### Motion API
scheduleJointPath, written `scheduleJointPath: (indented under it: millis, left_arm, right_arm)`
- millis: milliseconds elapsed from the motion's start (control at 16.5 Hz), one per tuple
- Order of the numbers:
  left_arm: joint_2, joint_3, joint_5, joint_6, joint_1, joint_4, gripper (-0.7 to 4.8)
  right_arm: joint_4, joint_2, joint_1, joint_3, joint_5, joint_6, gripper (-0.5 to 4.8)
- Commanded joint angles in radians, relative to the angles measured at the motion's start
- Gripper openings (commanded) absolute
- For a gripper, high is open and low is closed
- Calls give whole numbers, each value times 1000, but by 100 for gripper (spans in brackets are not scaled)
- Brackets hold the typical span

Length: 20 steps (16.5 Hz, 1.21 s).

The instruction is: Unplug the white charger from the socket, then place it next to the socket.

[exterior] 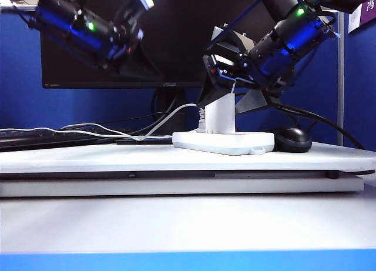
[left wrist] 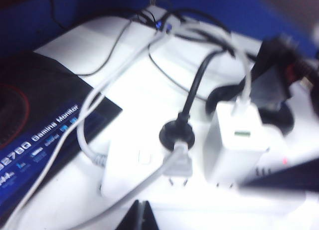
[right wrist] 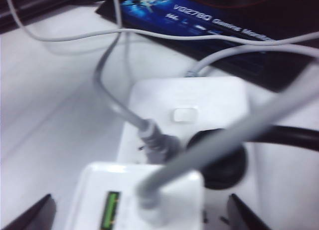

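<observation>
The white charger [exterior: 220, 115] stands upright, plugged into the flat white socket [exterior: 223, 143] on the white board. Its thin cable arcs off to the left. My right gripper [right wrist: 137, 217] is open, with one dark finger [right wrist: 30, 215] on each side of the charger [right wrist: 134, 200] and a gap on both sides; in the exterior view the right gripper [exterior: 228, 97] hangs at the charger's top. My left gripper [left wrist: 142, 216] is shut on nothing, short of the socket [left wrist: 127, 165] and apart from the charger [left wrist: 234, 145]. In the exterior view the left arm [exterior: 94, 33] is high at the left.
A black round plug [left wrist: 177, 135] and a small white plug [left wrist: 177, 166] also sit in the socket. A black mouse [exterior: 292, 140] lies just right of the strip. A dark monitor [exterior: 176, 36] stands behind, with cables [exterior: 88, 131] trailing to the left.
</observation>
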Motion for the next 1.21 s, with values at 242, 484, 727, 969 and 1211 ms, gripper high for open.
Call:
scheduleJointPath:
  millis: [242,484,727,969,1211]
  left_arm:
    - [63,2,4,77,-25,61,-5]
    - [110,2,7,182,-61,69,-5]
    - [111,2,6,183,-74,71,-5]
    - [112,2,6,204,-76,70,-6]
    - [117,2,6,254,-94,67,-6]
  right_arm:
    - [23,-5,0,3,8,29,332]
    - [18,-5,0,3,-5,26,127]
    - [-64,-12,0,3,-69,-31,112]
    - [-205,-42,0,3,-90,-124,112]
    - [-206,-76,0,3,-103,-162,112]
